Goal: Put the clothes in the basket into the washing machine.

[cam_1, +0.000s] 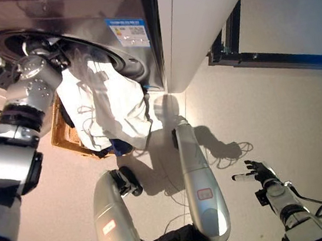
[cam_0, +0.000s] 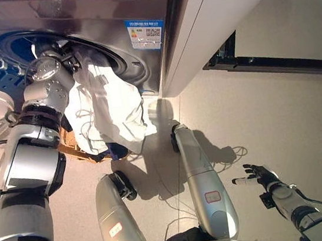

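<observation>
The left robot hand [cam_0: 69, 60] is up at the mouth of the washing machine [cam_0: 106, 20], its fingers buried behind white cloth, so I cannot tell whether they pinch it or lie loose. From that hand a white garment [cam_0: 109, 109] hangs down out of the drum opening [cam_0: 119, 63], its lower edge trailing over the wicker basket [cam_1: 68, 138] on the floor just below, with something dark blue [cam_0: 117, 149] showing under the hem. The right robot hand [cam_0: 258, 174] is well apart, low at the right, fingers spread and holding nothing. The risk, as I judge it, is that most of the garment is outside the drum: if the hold loosens, its weight could drag it down into the basket or onto the floor, or it may snag on the door rim. Count: one basket, one machine, one white garment plainly seen, perhaps one dark item beneath.
</observation>
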Tool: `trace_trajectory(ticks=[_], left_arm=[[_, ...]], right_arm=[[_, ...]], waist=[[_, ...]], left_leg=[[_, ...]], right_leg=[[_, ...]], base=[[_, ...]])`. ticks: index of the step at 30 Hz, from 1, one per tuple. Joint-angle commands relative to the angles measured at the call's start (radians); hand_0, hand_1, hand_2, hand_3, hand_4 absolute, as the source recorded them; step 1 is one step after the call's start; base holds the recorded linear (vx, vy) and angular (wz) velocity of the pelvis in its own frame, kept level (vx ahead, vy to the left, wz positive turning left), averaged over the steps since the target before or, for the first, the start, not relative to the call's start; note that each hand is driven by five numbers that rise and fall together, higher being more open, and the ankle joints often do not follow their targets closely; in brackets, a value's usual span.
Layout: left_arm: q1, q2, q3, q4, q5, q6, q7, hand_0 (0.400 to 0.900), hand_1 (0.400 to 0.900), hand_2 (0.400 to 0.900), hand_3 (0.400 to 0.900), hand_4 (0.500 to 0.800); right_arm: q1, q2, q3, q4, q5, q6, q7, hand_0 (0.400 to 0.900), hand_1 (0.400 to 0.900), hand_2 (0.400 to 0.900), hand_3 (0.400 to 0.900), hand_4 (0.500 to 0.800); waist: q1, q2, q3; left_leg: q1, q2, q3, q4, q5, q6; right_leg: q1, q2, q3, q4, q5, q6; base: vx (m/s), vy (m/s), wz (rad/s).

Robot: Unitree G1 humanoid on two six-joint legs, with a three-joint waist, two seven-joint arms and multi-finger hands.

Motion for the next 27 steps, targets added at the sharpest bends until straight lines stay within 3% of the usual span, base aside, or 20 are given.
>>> trace_trajectory(ticks=[1, 4, 10, 14, 18, 23, 24, 27], left_arm=[[0.139, 0.0, 0.023, 0.048, 0.106, -0.004, -0.114, 0.9, 0.9, 0.9, 0.9, 0.8], [0.24, -0.042, 0.039, 0.093, 0.186, 0.005, -0.191, 0.9, 0.9, 0.9, 0.9, 0.8], [0.408, -0.134, 0.069, 0.179, 0.291, -0.044, -0.231, 0.9, 0.9, 0.9, 0.9, 0.8], [0.488, -0.183, 0.058, 0.233, 0.419, -0.099, -0.212, 0.9, 0.9, 0.9, 0.9, 0.8], [0.551, -0.212, 0.023, 0.283, 0.58, -0.118, -0.173, 0.9, 0.9, 0.9, 0.9, 0.8], [0.653, -0.252, 0.005, 0.319, 0.671, -0.132, -0.171, 0.9, 0.9, 0.9, 0.9, 0.8], [0.676, -0.26, 0.008, 0.321, 0.691, -0.127, -0.176, 0.9, 0.9, 0.9, 0.9, 0.8], [0.757, -0.277, 0.037, 0.339, 0.741, -0.115, -0.204, 0.9, 0.9, 0.9, 0.9, 0.8]], right_arm=[[0.083, -0.005, 0.039, 0.079, 0.002, -0.008, -0.04, 0.9, 0.9, 0.9, 0.9, 0.8], [0.071, 0.013, 0.049, 0.067, 0.013, -0.009, -0.062, 0.9, 0.9, 0.9, 0.9, 0.8], [0.055, 0.037, 0.052, 0.052, 0.004, -0.024, -0.097, 0.9, 0.9, 0.9, 0.9, 0.8], [0.047, 0.047, 0.048, 0.064, -0.004, -0.034, -0.102, 0.9, 0.9, 0.9, 0.9, 0.8], [0.03, 0.049, 0.057, 0.07, 0.004, -0.038, -0.107, 0.9, 0.9, 0.9, 0.9, 0.8], [0.016, 0.055, 0.059, 0.073, -0.016, -0.049, -0.11, 0.9, 0.9, 0.9, 0.9, 0.8], [0.013, 0.059, 0.059, 0.074, -0.028, -0.048, -0.112, 0.9, 0.9, 0.9, 0.9, 0.8], [0.013, 0.068, 0.061, 0.077, -0.082, -0.042, -0.103, 0.9, 0.9, 0.9, 0.9, 0.8]], waist=[[0.003, 0.004, -0.21], [0.025, 0.001, -0.215], [0.06, -0.007, -0.217], [0.086, -0.017, -0.218], [0.112, -0.026, -0.224], [0.14, -0.027, -0.237], [0.143, -0.03, -0.244], [0.162, -0.029, -0.264]], left_leg=[[-0.11, 0.008, -0.01, -0.002, 0.023, 0.123], [-0.079, 0.008, -0.009, -0.042, 0.031, 0.118], [-0.039, 0.019, -0.015, -0.066, 0.021, 0.112], [-0.031, 0.03, -0.023, -0.061, 0.011, 0.109], [-0.011, 0.035, -0.023, -0.079, 0.01, 0.109], [0.079, 0.023, -0.003, -0.199, 0.058, 0.097], [0.093, 0.015, 0.01, -0.251, 0.109, 0.101], [0.18, 0.0, 0.024, -0.373, 0.162, 0.092]], right_leg=[[-0.012, -0.077, 0.037, -0.146, 0.088, 0.027], [0.017, -0.094, 0.024, -0.176, 0.098, 0.035], [0.058, -0.119, 0.002, -0.194, 0.095, 0.048], [0.079, -0.135, -0.017, -0.193, 0.088, 0.051], [0.112, -0.148, -0.037, -0.208, 0.085, 0.047], [0.203, -0.156, -0.064, -0.312, 0.113, 0.047], [0.221, -0.159, -0.074, -0.367, 0.156, 0.039], [0.31, -0.162, -0.088, -0.478, 0.187, 0.049]], base=[[-0.02, -0.044, 0.14], [-0.03, -0.035, 0.09], [-0.05, -0.002, 0.02], [-0.07, -0.042, 0.09], [-0.07, -0.037, 0.07], [-0.04, -0.008, 0.02], [-0.09, -0.014, 0.06], [0.0, -0.011, 0.05]])
